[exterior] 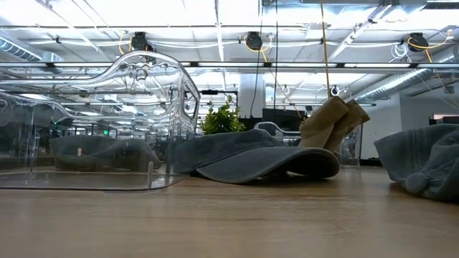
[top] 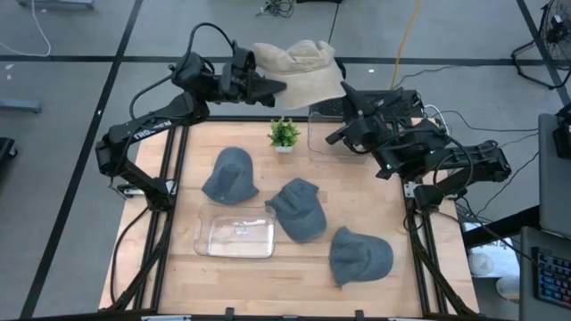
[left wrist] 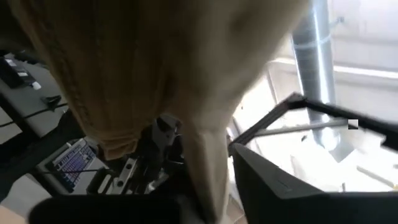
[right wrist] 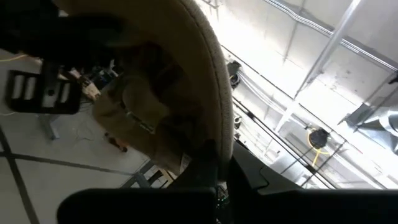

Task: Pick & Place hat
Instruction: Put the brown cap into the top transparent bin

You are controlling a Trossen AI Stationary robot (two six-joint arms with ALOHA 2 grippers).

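A tan hat [top: 299,69] hangs in the air over the table's far edge, held between my two grippers. My left gripper [top: 278,86] is shut on its left side, and my right gripper [top: 344,90] is shut on its right side. In the low view something else tan shows behind a grey hat. Three grey hats [top: 232,176], [top: 301,208], [top: 359,257] lie on the wooden table. My left gripper [left wrist: 205,208] pinches a bunched fold of the tan cloth [left wrist: 208,168] between its two fingers. It comes from the table's left, slanting upward. The hat is lifted clear of the table. How many layers it has, I cannot tell. My right gripper [right wrist: 221,190] pinches the edge of the hat's brim [right wrist: 219,146] between its two fingers. It comes from the table's right, slanting upward. The brim curves away above the fingers, and the hat is clear of the table.
A clear plastic container [top: 236,234] lies near the table's front left. Another clear container [top: 332,135] stands at the far edge, under the tan hat. A small green plant [top: 284,134] stands beside it. Cables run across the floor beyond the table.
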